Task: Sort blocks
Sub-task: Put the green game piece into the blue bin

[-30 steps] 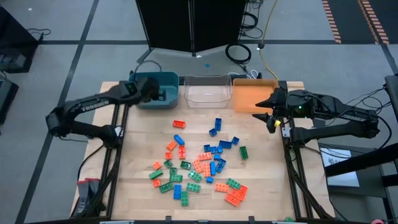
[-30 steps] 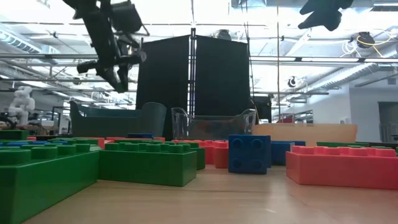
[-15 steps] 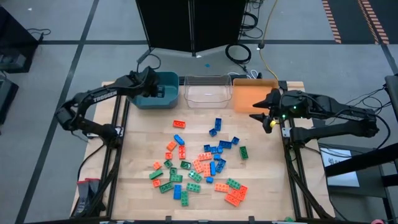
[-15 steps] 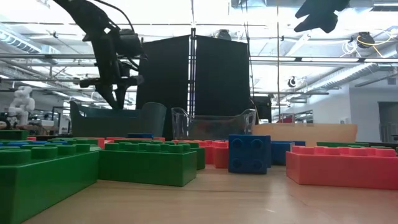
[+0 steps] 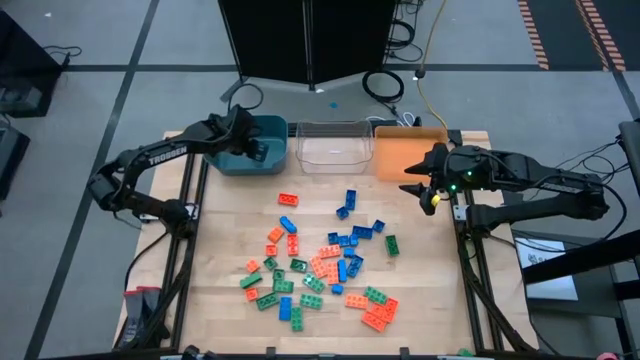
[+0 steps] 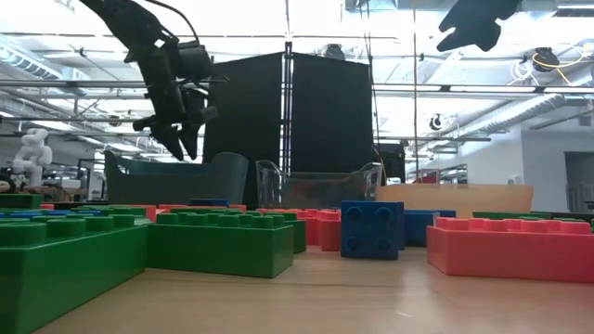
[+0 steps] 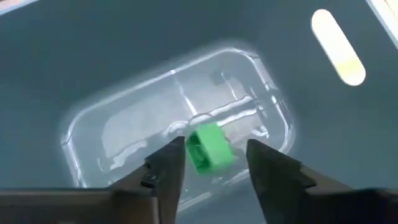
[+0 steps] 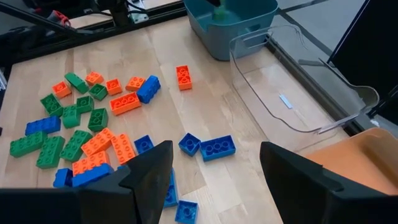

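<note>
Several green, blue and orange-red blocks (image 5: 320, 265) lie scattered on the wooden table (image 5: 230, 240), also seen in the right wrist view (image 8: 93, 124). My left gripper (image 5: 252, 148) hangs open over the teal bin (image 5: 278, 125), pointing steeply down. One green block (image 7: 210, 148) shows inside the bin beyond the fingers, apart from both; whether it lies on the bin's floor I cannot tell. My right gripper (image 5: 425, 192) stands open and empty above the table's right side, near the orange bin (image 5: 405, 155).
A clear bin (image 5: 330, 150) stands between the teal and orange bins along the far edge. Bare wood lies between the bins and the block pile and along the table's left side. Large blocks (image 6: 223, 241) stand close to the low camera.
My left gripper has come down a little over the teal bin, rolling its wrist. Its fingers have opened and let go of the green block, which is now inside the bin.
</note>
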Action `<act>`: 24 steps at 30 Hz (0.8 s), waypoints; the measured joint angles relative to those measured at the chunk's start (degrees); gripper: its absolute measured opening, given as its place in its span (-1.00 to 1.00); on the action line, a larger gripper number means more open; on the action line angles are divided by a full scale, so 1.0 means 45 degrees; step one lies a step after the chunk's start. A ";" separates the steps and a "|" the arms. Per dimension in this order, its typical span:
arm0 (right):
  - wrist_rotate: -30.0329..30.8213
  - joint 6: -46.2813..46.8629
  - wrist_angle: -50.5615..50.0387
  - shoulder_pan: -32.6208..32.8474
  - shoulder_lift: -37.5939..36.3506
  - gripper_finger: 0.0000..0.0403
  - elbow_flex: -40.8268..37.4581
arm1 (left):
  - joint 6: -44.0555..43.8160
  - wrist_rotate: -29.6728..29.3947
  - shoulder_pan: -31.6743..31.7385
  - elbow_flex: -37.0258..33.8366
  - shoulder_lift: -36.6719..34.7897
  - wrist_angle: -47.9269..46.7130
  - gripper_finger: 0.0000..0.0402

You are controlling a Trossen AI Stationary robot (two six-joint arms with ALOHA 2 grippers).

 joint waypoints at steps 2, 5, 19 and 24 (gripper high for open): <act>0.0000 0.0000 0.0000 0.0000 0.0000 0.19 0.0000 | 0.0002 -0.0014 0.0000 0.0000 0.0000 0.0065 0.03; 0.0000 -0.0001 -0.0005 0.0000 0.0000 0.19 0.0000 | -0.0059 -0.0071 0.0000 0.0000 0.0000 0.0168 0.15; -0.0005 -0.0063 -0.0024 0.0000 0.0000 0.19 0.0000 | -0.1064 0.3301 -0.4766 0.1283 -0.2876 -0.0360 0.08; -0.0005 -0.0058 -0.0025 0.0000 0.0000 0.19 0.0000 | -0.3140 0.2542 -0.8868 0.1292 -0.3405 -0.1833 0.08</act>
